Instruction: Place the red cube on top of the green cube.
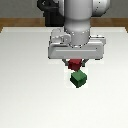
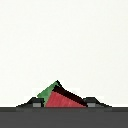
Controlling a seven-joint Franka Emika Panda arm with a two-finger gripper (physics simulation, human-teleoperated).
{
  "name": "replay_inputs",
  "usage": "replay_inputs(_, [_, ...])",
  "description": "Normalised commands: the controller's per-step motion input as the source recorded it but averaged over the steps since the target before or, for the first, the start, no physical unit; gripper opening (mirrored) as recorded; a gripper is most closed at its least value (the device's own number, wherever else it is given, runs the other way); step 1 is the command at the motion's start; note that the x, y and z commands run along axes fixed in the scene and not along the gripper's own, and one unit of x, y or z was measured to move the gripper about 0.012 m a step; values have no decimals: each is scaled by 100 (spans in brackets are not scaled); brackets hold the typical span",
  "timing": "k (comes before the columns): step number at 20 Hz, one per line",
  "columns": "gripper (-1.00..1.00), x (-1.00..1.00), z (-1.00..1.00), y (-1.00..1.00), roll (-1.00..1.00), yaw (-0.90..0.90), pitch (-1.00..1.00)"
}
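Note:
The small dark-red cube (image 1: 74,64) is held between my gripper's fingers, just under the arm's white hand. My gripper (image 1: 75,64) is shut on it. The larger dark-green cube (image 1: 78,78) sits on the white table just below and slightly to the exterior view's right of the red cube, with a small gap between them. In the wrist view the red cube (image 2: 61,99) fills the space between the two dark fingertips (image 2: 35,103), and a corner of the green cube (image 2: 49,90) shows behind it.
The white table (image 1: 25,75) spreads all around the cubes. The robot's dark base (image 1: 50,12) stands at the far edge, with a wooden floor behind.

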Motion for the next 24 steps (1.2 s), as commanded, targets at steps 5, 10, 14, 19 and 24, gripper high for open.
replay_inputs(5, [-100,0,0,20,0,0,0])
replay_inputs(10, [-100,-20,0,0,0,0,0])
replay_inputs(14, [-100,0,-25,0,0,0,0])
replay_inputs(19, [-100,0,-40,0,0,0,0])
replay_inputs(24, [100,0,-40,0,0,0,0])
